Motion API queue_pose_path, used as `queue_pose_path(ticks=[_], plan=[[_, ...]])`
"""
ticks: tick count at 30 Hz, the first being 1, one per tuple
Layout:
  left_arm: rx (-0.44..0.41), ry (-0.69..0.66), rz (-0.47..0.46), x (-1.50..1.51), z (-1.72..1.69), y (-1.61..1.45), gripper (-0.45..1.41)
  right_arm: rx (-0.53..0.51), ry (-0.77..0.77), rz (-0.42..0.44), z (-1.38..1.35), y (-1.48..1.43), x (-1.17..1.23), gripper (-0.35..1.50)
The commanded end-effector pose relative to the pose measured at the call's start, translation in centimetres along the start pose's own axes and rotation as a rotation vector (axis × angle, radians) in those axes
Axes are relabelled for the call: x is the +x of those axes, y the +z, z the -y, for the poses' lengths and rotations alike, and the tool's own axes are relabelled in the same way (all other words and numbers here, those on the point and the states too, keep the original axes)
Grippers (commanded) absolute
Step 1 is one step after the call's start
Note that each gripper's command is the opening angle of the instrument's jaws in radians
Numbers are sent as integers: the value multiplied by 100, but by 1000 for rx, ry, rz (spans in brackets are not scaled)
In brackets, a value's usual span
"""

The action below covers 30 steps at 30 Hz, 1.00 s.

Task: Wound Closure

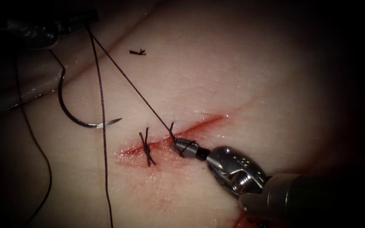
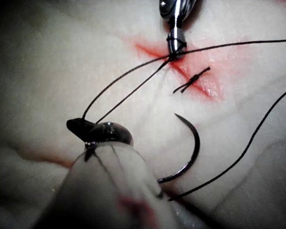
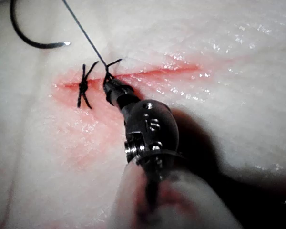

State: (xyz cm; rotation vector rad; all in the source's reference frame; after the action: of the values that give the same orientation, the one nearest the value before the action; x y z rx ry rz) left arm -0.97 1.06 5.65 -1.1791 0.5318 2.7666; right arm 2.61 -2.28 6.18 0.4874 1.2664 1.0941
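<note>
Thread (image 1: 127, 82) runs taut from the left tool (image 1: 70, 23), whose jaws at ten o'clock of the endoscope view are clenched on it, down to the cut (image 1: 191, 126) in the tissue (image 1: 241, 67), where the right tool (image 1: 178, 144) has its jaws clamped on the strand's short end. Free of both tools, the needle (image 1: 70, 112) lies on the tissue left of the cut, not in it, hanging by its thread. A finished knot (image 1: 147, 147) sits on the cut at the right tool's nine o'clock, and a cut end of thread (image 1: 137, 52) lies up at twelve o'clock.

Dark vignette around the endoscope view's edges, bright light from above glinting off a wet, pale surface
</note>
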Motion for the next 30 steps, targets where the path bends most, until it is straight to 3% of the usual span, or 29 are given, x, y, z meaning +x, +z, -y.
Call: queue_pose_path(ticks=[1, 8, 23, 30], plan=[[6, 0, 6, -7, 4, 10, -45, -20, -5, -8, 5, 1, -6, -35], [18, 6, 19, -23, 14, 15, -45, -32, -150, -17, 10, -9, -1, -35], [20, 5, 20, -27, 22, 24, -45, 2, -330, -32, 14, -7, 2, -35], [176, -64, 89, -41, 52, 23, -45, 33, -506, -30, 27, -11, -3, -35]])
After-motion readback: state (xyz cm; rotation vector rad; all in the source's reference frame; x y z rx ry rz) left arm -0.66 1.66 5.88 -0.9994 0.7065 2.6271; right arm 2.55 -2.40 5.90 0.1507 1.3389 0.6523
